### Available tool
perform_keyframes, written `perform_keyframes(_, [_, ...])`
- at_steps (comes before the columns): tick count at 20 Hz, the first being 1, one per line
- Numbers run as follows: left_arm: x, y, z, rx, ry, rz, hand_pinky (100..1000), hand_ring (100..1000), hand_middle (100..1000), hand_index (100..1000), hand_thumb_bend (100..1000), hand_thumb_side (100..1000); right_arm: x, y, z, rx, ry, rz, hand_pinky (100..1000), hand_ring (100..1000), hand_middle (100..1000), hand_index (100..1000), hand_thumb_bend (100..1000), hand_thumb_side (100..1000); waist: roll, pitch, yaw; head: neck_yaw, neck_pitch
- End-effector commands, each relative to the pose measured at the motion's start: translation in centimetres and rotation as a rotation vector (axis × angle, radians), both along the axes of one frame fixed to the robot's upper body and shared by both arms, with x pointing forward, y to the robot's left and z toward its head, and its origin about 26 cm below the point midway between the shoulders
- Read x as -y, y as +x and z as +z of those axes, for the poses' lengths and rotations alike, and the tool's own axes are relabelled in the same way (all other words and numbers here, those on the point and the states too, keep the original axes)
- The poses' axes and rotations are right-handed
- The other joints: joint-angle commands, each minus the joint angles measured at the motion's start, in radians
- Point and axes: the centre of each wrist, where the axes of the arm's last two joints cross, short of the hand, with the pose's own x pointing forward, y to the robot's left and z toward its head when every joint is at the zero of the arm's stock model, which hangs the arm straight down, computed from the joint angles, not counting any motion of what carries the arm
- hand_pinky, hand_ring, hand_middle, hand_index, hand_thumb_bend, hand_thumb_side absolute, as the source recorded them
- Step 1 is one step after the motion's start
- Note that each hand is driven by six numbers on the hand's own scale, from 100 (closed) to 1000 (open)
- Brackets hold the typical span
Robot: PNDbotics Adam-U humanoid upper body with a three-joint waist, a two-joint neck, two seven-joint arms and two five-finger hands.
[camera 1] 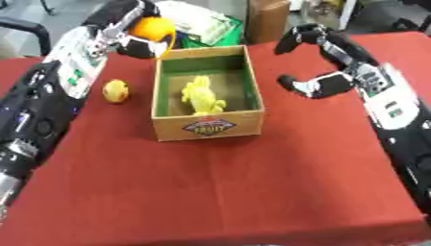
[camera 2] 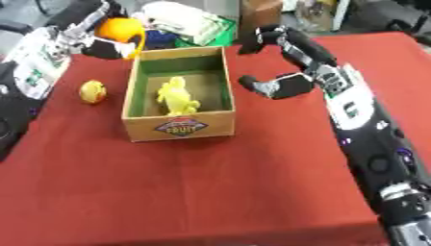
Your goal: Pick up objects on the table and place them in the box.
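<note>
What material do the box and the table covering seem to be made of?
The box looks like cardboard: matte tan walls with a printed label on the front, and a green inside. The table covering looks like red cloth, dull and without shine, though its weave cannot be made out.

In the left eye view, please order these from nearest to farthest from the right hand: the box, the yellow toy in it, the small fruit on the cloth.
From the right hand:
1. Box, just to its left.
2. Yellow toy, inside the box.
3. Small fruit, beyond the box's left wall.
</note>
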Motion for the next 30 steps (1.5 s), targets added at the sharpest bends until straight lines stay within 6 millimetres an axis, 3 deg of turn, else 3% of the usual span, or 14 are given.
perform_keyframes(1, [0.3,0.3,-0.2,-0.067,0.070,-0.098,590,492,424,609,272,253,-0.5,0.1,1.1,0.071,-0.080,0.094,650,696,651,716,348,556,0.000,-0.014,-0.002,0.004,0.005])
perform_keyframes(2, [0.3,0.3,-0.5,-0.102,0.094,-0.109,633,577,556,702,298,281,-0.5,0.1,1.0,0.069,-0.082,0.095,651,698,652,716,359,564,0.000,-0.014,-0.002,0.003,0.005])
perform_keyframes(3, [0.2,0.4,-0.8,-0.137,0.113,-0.112,652,610,599,739,321,290,-0.6,0.1,0.9,0.066,-0.087,0.097,652,699,652,716,362,566,0.001,-0.014,-0.001,0.002,0.005])
perform_keyframes(4, [0.1,0.5,-0.9,-0.163,0.122,-0.113,692,675,683,796,399,318,-0.6,0.1,0.8,0.064,-0.091,0.098,651,701,652,716,360,565,0.002,-0.014,-0.001,0.002,0.005])
perform_keyframes(6, [-0.1,0.5,-0.8,-0.190,0.129,-0.109,752,759,787,867,540,357,-0.6,0.1,0.8,0.064,-0.093,0.099,652,702,652,717,359,564,0.003,-0.014,0.002,0.000,0.005])
perform_keyframes(8, [-0.2,0.4,-0.6,-0.193,0.118,-0.106,798,834,888,931,608,368,-0.6,0.1,0.9,0.066,-0.094,0.101,652,702,652,716,359,565,0.004,-0.014,0.005,-0.003,0.005])
perform_keyframes(10, [-0.3,0.2,-0.2,-0.173,0.084,-0.106,818,857,920,951,605,438,-0.5,0.1,0.9,0.066,-0.094,0.098,651,702,650,716,359,565,0.004,-0.014,0.010,-0.006,0.005])
perform_keyframes(12, [-0.5,-0.1,0.6,-0.129,0.036,-0.095,791,816,873,921,577,365,-0.3,0.1,0.9,0.064,-0.097,0.094,651,702,650,716,364,568,0.004,-0.013,0.014,-0.008,0.005])
perform_keyframes(14, [-1.2,-0.4,1.9,-0.045,-0.045,-0.059,768,768,813,888,537,351,-0.2,0.1,0.8,0.062,-0.103,0.091,653,703,651,717,370,574,0.005,-0.013,0.020,-0.010,0.005])
perform_keyframes(17, [-3.0,-1.0,3.2,0.055,-0.151,0.060,726,697,731,841,441,285,0.0,0.1,0.6,0.060,-0.111,0.087,653,702,651,717,374,576,0.005,-0.013,0.029,-0.017,0.005])
perform_keyframes(19, [-4.5,-1.3,3.2,0.070,-0.186,0.150,717,686,716,832,429,279,0.2,0.1,0.5,0.059,-0.114,0.082,653,702,651,717,376,578,0.005,-0.012,0.035,-0.022,0.005])
perform_keyframes(24, [-8.5,-1.4,1.6,0.039,-0.153,0.332,709,666,673,811,375,272,0.4,0.1,0.4,0.057,-0.123,0.077,653,703,651,718,385,584,0.006,-0.010,0.043,-0.030,0.005])
perform_keyframes(30, [-11.5,-1.1,-2.2,-0.038,-0.064,0.460,705,665,677,804,390,270,0.1,0.0,0.3,0.058,-0.127,0.085,655,703,652,719,392,591,0.000,-0.007,0.040,-0.036,0.005])
